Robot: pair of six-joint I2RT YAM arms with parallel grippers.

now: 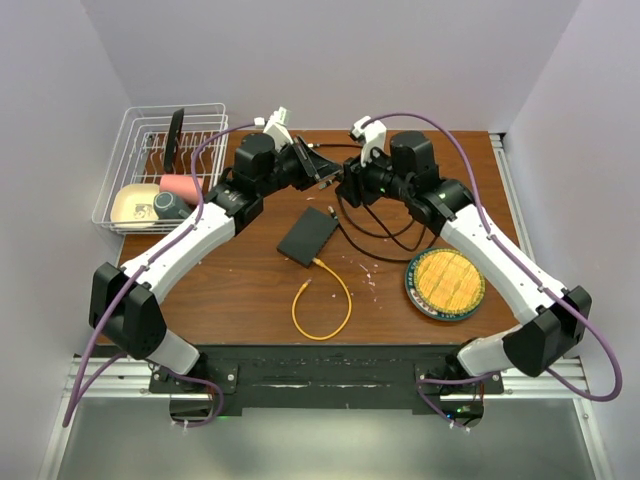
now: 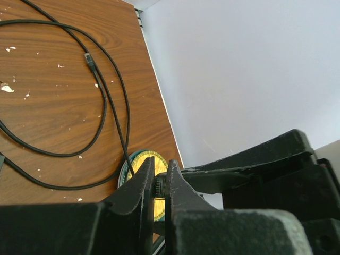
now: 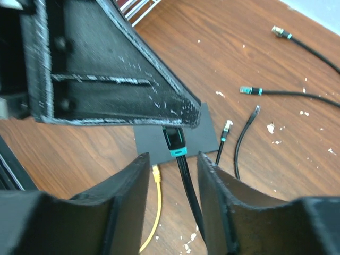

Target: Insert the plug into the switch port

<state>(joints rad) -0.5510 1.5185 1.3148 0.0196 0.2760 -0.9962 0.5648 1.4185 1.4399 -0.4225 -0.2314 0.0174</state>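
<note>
The switch [image 1: 308,237] is a flat matte-black box lying on the table's middle; it also shows in the right wrist view [image 3: 150,140]. My left gripper [image 1: 325,180] hovers above and behind it, shut on a black plug [image 2: 158,187] with a teal boot [image 3: 176,143]. The plug's flat black cable [image 3: 187,183] hangs down between the fingers of my right gripper [image 3: 172,162]. My right gripper [image 1: 346,190] is open and faces the left one tip to tip. Whether its fingers touch the cable I cannot tell.
A yellow cable [image 1: 321,300] loops in front of the switch, one plug [image 3: 155,171] at its edge. Black cables [image 1: 375,225] with loose plugs [image 3: 227,127] lie right of the switch. A round yellow-and-dark plate [image 1: 445,283] sits front right. A wire rack [image 1: 160,165] stands back left.
</note>
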